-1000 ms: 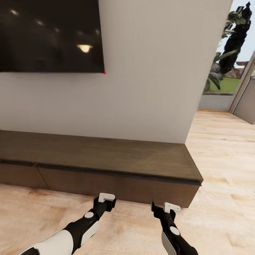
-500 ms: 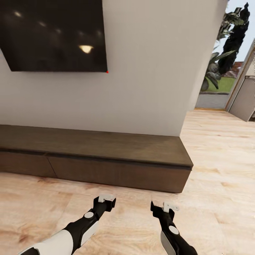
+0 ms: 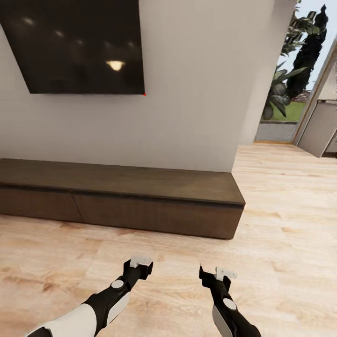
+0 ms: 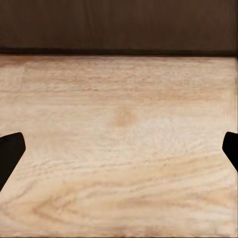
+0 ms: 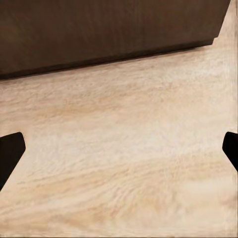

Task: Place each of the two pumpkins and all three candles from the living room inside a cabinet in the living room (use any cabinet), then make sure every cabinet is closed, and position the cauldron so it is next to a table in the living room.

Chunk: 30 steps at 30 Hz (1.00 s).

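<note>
The long, low, dark brown cabinet (image 3: 140,199) runs along the white wall, its flat drawer fronts all shut. Its front also shows in the left wrist view as the cabinet (image 4: 119,25) and in the right wrist view as the cabinet (image 5: 109,29). My left gripper (image 3: 142,265) hangs open over bare wooden floor, a stretch short of the cabinet. My right gripper (image 3: 216,275) is open as well, beside it over the floor. Nothing sits between either pair of fingers. Pumpkins, candles and cauldron are out of view.
A large dark TV screen (image 3: 79,44) hangs on the wall above the cabinet. At the right, the wall ends and light wooden floor (image 3: 281,210) leads toward a glass opening with plants (image 3: 285,84) outside. Wooden floor lies between me and the cabinet.
The whole view has shifted: the cabinet now sits farther off and more to the left, so the camera has backed away. Both arms keep the same pose.
</note>
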Tool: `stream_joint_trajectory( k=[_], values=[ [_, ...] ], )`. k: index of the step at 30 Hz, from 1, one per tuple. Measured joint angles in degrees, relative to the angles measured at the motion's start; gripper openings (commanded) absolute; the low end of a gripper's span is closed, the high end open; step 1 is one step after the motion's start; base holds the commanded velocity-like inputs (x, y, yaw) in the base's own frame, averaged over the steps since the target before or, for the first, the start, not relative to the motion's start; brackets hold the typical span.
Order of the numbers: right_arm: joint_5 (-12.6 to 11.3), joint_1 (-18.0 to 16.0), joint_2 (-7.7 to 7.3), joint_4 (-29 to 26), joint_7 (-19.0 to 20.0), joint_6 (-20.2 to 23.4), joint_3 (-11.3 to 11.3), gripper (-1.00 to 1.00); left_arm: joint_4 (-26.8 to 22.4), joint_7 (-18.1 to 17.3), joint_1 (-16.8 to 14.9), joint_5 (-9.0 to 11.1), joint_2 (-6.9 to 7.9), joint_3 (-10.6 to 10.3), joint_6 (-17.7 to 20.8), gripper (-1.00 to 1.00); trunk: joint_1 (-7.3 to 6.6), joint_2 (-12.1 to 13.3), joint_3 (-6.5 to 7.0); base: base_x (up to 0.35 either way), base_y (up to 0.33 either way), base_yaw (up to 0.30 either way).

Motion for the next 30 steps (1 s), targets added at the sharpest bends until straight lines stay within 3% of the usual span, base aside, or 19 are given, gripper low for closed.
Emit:
stream_joint_trajectory(
  k=[9, 19, 30],
  values=[
    [0.00, 0.00, -0.02, 0.06, 0.01, 0.00, -0.01, 1.00, 0.00, 0.00, 0.00, 0.00, 0.00, 0.00, 0.00, 1.00, -0.01, 0.00, 0.00, -0.302, 0.000, 0.000],
    [0.00, 0.00, -0.03, 0.09, 0.08, 0.00, -0.02, 1.00, -0.01, 0.00, 0.00, 0.04, 0.00, 0.03, -0.08, 1.00, -0.03, 0.00, 0.00, -0.050, 0.000, 0.000],
    [0.01, 0.00, 0.00, 0.14, 0.04, 0.00, 0.00, 1.00, 0.00, 0.00, 0.00, 0.08, 0.00, 0.16, 0.04, 1.00, -0.32, 0.14, 2.43, -0.003, 0.000, 0.000]
  ],
)
